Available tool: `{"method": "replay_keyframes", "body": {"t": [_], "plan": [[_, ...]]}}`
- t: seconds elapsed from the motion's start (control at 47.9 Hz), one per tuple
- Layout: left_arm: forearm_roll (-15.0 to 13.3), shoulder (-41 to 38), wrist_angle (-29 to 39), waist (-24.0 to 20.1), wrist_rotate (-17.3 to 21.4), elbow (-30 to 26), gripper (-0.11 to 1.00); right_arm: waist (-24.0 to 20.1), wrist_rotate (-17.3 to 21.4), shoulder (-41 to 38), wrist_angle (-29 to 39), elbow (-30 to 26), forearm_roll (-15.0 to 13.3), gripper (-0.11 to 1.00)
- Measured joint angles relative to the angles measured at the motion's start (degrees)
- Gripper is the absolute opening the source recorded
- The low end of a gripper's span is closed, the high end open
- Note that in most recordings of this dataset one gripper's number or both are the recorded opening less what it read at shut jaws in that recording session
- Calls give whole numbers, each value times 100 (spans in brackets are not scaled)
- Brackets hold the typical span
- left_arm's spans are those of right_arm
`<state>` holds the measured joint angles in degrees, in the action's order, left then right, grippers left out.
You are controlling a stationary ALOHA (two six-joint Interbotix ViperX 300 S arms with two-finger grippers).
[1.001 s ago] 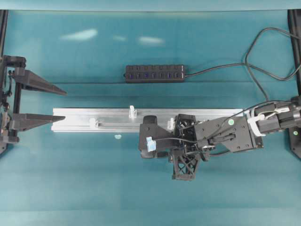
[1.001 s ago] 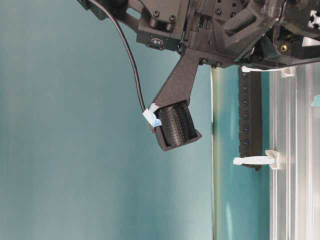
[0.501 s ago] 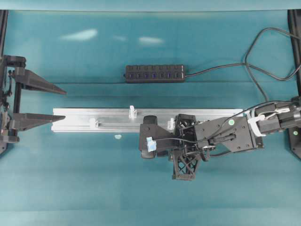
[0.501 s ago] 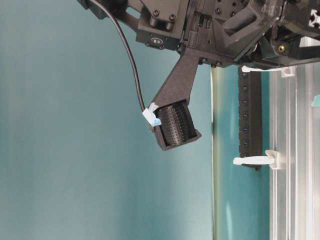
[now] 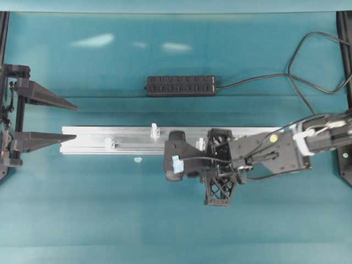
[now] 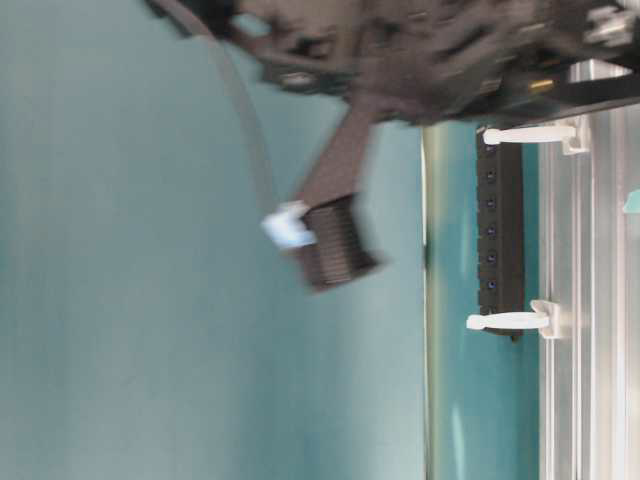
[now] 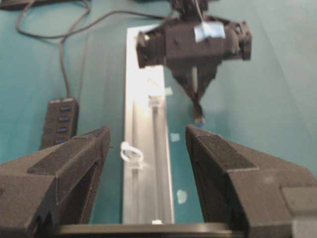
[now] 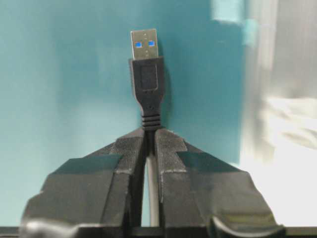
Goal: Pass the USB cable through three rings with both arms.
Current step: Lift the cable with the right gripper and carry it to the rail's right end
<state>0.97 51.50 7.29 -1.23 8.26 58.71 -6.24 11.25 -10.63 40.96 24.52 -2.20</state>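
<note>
The right gripper (image 8: 149,144) had its jaws clamped tight on the USB cable (image 8: 147,82), the cord pinched just below the plug, whose metal tip stood straight up in the middle of the right wrist view. In the overhead view, that gripper (image 5: 219,190) sat at the lower centre of the frame, right at the near edge of the silver rail (image 5: 88,140), close beside one of the three rings (image 5: 201,144). The other two rings stood further left along the rail. Over at the far left edge, the left gripper (image 5: 60,121) hung with its jaws spread wide, gripping nothing. The black hub (image 5: 181,86) lay above the rail, upper centre. The table-level view was motion-blurred.
</note>
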Motion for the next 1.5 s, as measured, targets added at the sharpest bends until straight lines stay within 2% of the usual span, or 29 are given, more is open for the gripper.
{"method": "replay_keyframes", "body": {"t": [0.25, 0.417, 0.73, 1.001, 1.294, 1.502], "plan": [[0, 0, 0, -9, 0, 9, 69, 79, 0, 773, 1169, -264, -668, -9], [-9, 9, 9, -18, 0, 9, 69, 255, -9, 1257, 1775, -281, -958, -9], [0, 88, 0, -26, 0, 9, 69, 334, -26, 1670, 2373, 26, -1591, -9], [0, 176, 0, -79, 0, -9, 69, 369, -26, 2004, 2276, 492, -1688, -9], [0, 211, 9, -97, 0, -35, 69, 369, -26, 2531, 2197, 624, -1811, -9], [0, 220, 9, -149, 0, -44, 69, 352, -9, 2839, 2153, 984, -1828, -9]]}}
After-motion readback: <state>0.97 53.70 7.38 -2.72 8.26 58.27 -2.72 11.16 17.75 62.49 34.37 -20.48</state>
